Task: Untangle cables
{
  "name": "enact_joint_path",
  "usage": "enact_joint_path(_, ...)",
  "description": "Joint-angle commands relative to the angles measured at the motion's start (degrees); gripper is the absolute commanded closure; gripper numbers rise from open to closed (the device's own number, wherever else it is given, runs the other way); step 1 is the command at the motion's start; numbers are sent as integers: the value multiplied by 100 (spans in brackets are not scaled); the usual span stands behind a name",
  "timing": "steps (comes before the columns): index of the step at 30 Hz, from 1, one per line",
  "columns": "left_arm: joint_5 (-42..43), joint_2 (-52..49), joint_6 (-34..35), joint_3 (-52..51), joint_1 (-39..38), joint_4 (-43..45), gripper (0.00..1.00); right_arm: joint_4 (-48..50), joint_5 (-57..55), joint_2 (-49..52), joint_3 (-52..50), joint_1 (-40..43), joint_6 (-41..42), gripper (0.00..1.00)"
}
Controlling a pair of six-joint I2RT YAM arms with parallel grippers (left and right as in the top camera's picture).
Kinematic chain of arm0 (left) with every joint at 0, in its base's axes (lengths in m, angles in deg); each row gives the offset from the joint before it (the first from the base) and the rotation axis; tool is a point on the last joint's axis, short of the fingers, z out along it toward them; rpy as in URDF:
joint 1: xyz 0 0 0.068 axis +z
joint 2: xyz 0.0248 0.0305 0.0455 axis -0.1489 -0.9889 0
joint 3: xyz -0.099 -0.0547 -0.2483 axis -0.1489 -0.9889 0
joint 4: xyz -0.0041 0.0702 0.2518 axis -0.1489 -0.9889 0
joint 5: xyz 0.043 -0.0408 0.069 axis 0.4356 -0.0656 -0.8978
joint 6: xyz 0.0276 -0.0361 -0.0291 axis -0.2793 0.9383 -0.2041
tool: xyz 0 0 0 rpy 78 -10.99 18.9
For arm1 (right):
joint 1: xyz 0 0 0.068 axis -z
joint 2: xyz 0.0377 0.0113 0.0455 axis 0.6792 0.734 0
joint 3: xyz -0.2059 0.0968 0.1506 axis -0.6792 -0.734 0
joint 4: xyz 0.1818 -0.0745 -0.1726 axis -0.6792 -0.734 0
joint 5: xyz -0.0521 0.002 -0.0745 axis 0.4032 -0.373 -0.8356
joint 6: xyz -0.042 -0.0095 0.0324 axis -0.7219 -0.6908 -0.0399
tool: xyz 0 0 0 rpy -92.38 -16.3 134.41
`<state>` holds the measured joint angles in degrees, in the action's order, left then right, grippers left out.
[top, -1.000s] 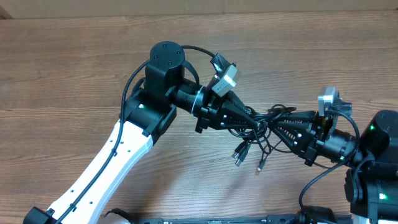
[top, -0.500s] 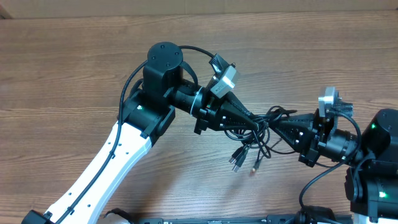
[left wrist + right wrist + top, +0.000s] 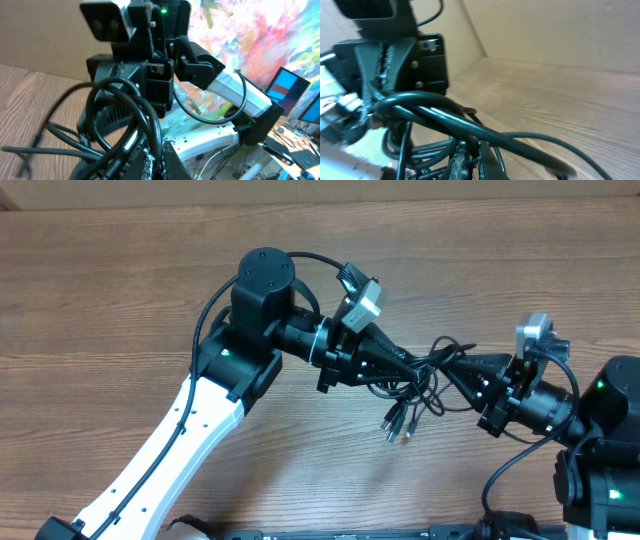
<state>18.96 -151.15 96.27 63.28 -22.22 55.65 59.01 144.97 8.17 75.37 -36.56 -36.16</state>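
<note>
1. Since a second ago the black two-finger right gripper [image 3: 450, 365] has swung toward the far edge of the brown wood-grain table [image 3: 120, 280]; it now points almost level at the other arm's tip
2. Silver-tipped plug ends [image 3: 397, 428] of the thin black flexible cables [image 3: 412, 388] have drawn closer together and lie slightly nearer the far edge than before; the left arm has barely shifted
3. Black two-finger left gripper [image 3: 418, 365]: jaws fully closed, clamped on the cables; in its wrist view several cables [image 3: 125, 115] arc down into the gripper [image 3: 152, 160] at the bottom edge
4. Right gripper: jaws also closed tight on the cables; its wrist view shows the cables [image 3: 470, 125] crossing just above the gripper [image 3: 467, 162]
5. Cables sit bunched between the two gripper tips, right of the table's middle, with loops and plug ends trailing toward the front edge; whether the plugs touch the table cannot be told
</note>
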Motion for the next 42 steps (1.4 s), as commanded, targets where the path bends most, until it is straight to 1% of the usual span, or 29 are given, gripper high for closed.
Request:
enact_joint_path(1,52,66,81,55,-74,-24,96,313,-826,-35,85,-9,15,96)
enact_joint_path(4,52,66,81,55,-81,-79,96,481,-1156,-35,85,-9,17,96)
enact_joint_path(15,57,66,79,55,-125,-203,96,422,-2614,-35,83,-9,17,96)
enact_joint_path(19,52,66,79,55,-149,-201,96,313,-2625,-35,85,-9,17,96)
enact_joint_path(23,31,66,79,55,-63,-199,96,-52,-2601,-35,85,-9,44,96)
enact_joint_path(24,33,66,79,55,-20,-203,96,-188,-2581,-35,85,-9,59,96)
enact_joint_path(25,33,66,79,55,15,-205,96,-337,-2549,-35,85,-9,87,90)
enact_joint_path(26,33,66,81,55,63,-205,96,-549,-2490,-35,85,-9,181,80)
enact_joint_path(29,9,66,81,55,229,-203,96,-1027,-2181,-35,85,-9,188,73)
enact_joint_path(30,-11,66,81,55,293,-205,96,-1182,-2114,-35,85,-9,190,66)
enact_joint_path(32,-55,66,87,55,393,-223,96,-1475,-2085,-35,85,-9,190,60)
enact_joint_path(35,-94,66,144,55,509,-243,96,-1805,-1954,-35,85,-9,190,59)
enact_joint_path(37,-98,66,144,55,522,-245,96,-1821,-1506,-35,85,-9,188,60)
enact_joint_path(40,-98,66,142,55,511,-243,96,-1506,-533,-35,85,-9,186,62)
enact_joint_path(42,-92,66,142,55,472,-243,96,-1193,-90,-35,85,-9,188,62)
